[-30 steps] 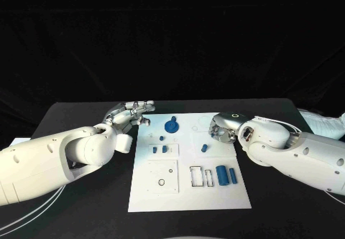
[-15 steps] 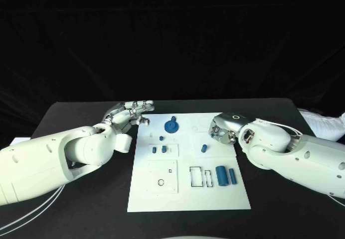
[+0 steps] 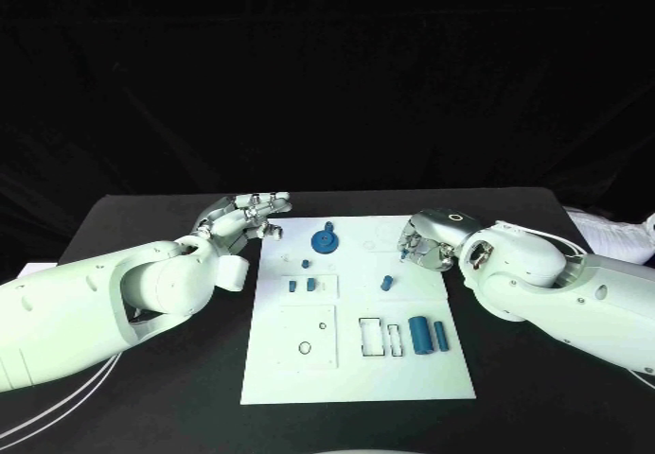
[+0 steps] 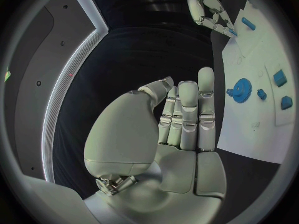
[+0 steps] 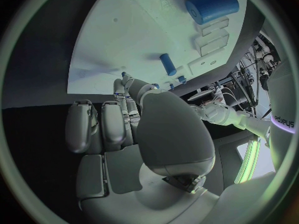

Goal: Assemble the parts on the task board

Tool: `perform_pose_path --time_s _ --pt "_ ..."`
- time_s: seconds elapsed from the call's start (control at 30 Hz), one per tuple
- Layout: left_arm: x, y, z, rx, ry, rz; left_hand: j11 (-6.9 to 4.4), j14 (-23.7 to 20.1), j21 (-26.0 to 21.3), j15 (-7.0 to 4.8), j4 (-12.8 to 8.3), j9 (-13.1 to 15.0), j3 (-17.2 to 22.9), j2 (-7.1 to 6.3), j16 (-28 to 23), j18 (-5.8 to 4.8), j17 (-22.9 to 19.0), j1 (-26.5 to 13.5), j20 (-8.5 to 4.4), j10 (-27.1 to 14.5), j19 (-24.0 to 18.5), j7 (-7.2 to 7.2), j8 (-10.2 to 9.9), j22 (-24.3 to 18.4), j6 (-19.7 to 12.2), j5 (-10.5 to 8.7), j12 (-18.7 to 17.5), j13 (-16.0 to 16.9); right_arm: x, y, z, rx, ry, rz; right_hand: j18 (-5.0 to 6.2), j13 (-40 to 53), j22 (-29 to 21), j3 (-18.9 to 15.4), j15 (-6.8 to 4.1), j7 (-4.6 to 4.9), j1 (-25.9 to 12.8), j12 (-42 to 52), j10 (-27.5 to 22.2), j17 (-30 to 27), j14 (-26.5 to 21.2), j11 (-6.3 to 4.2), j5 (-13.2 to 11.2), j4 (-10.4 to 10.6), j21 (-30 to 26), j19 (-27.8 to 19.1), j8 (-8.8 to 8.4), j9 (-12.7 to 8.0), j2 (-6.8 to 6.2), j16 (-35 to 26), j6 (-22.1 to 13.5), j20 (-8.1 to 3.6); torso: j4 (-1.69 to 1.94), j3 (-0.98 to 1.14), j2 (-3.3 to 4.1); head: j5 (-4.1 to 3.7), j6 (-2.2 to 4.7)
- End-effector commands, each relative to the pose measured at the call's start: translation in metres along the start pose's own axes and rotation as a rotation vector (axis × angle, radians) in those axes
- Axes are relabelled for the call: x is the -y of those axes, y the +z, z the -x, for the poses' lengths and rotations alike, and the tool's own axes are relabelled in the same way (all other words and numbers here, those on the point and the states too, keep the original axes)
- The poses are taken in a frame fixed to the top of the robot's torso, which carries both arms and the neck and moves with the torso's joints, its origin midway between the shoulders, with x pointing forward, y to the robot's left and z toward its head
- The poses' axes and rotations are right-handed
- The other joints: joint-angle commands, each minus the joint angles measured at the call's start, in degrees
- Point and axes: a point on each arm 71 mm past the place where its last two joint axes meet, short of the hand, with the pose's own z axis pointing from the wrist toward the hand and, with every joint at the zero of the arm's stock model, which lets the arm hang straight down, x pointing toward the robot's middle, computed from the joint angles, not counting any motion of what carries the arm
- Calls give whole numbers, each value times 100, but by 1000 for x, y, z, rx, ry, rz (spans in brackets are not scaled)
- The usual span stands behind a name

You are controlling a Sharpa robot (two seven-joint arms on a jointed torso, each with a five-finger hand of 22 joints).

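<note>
Two robot hands flank the task board [image 3: 358, 378]: the left robot hand [image 3: 246, 219] hovers spread and empty, while the right robot hand [image 3: 422, 248] seemingly pinches a small blue part [image 4: 231, 32], probably about to seat it, which needs careful alignment.

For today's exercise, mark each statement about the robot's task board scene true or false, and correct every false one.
1. The task board lies between the two arms. True.
2. The blue gear is held in the left hand. False: it lies on the board, and the left hand holds nothing, hovering near the board's far left corner.
3. Two blue cylinders lie side by side near the board's right edge. True.
4. The right hand is off the board, on the bare table. False: it is at the board's right edge, its fingers over the white plate.
5. All blue parts are stacked in one pile. False: they are spread across the board.
</note>
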Motion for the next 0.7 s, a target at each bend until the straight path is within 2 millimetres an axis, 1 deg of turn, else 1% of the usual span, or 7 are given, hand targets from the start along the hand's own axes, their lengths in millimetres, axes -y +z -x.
perform_pose_path --time_s 0.03,0.17,0.27,0.3,0.33,0.43,0.7 --pt "0 0 0 -7 -7 0 -17 -45 -20 6 -7 -5 -18 37 -8 69 -5 -13 -23 -35 -22 -1 17 -7 -4 27 31 7 -3 -3 3 4 36 -2 -23 -10 7 26 -39 1 -70 -29 40 0 190 4 -21 -3 33 39 29 93 -1 24 52 10 -2 7 6 11 -11" --pt "1 0 1 -5 -6 0 -17 -45 -20 6 -7 -5 -18 37 -8 69 -5 -13 -23 -35 -22 -1 17 -7 -4 27 31 7 -12 -7 8 12 59 22 -23 -12 10 26 -39 1 -74 -32 40 0 190 4 -28 -3 35 41 28 94 -2 24 52 10 0 5 6 23 -14" --pt "1 0 1 -4 -6 1 -15 -48 -23 7 -12 -7 -22 38 -9 68 -11 -10 -23 -45 -21 1 15 -10 -11 28 33 5 -26 -9 11 20 76 57 -23 -12 10 26 -39 1 -74 -32 40 0 190 4 -28 -3 35 41 28 94 -2 24 52 10 -1 8 8 41 -21" --pt "0 0 1 -5 -6 1 -15 -48 -23 7 -12 -7 -22 38 -9 68 -11 -10 -23 -45 -21 1 15 -10 -11 28 33 5 -37 -10 13 23 86 85 -23 -12 10 26 -38 2 -75 -33 39 0 190 4 -29 -3 35 41 27 95 -2 25 51 10 0 7 9 71 -34" --pt "0 0 1 -5 -6 2 -15 -48 -23 7 -12 -7 -22 38 -9 68 -11 -10 -23 -45 -21 1 15 -10 -11 28 33 5 -40 -11 13 23 88 92 -23 -14 9 27 -38 3 -79 -36 38 0 190 5 -32 -3 34 40 26 95 -2 25 50 10 1 6 10 84 -40" --pt "0 0 1 -7 -7 3 -15 -48 -23 7 -12 -7 -22 38 -9 68 -11 -10 -23 -45 -21 1 15 -10 -11 28 33 5 -60 -11 15 25 107 145 -21 -15 -1 28 -38 4 -82 -40 37 -11 188 6 -35 -3 28 33 24 96 0 19 47 10 4 5 9 127 -50" --pt "0 1 -1 -12 -9 4 -15 -48 -23 7 -12 -7 -22 38 -9 68 -11 -10 -23 -45 -21 1 15 -10 -11 28 33 5 -102 -10 12 7 143 253 -19 -19 -5 34 -37 8 -85 -48 32 -21 186 8 -32 -5 26 29 18 97 5 13 40 10 12 -11 4 337 -131"
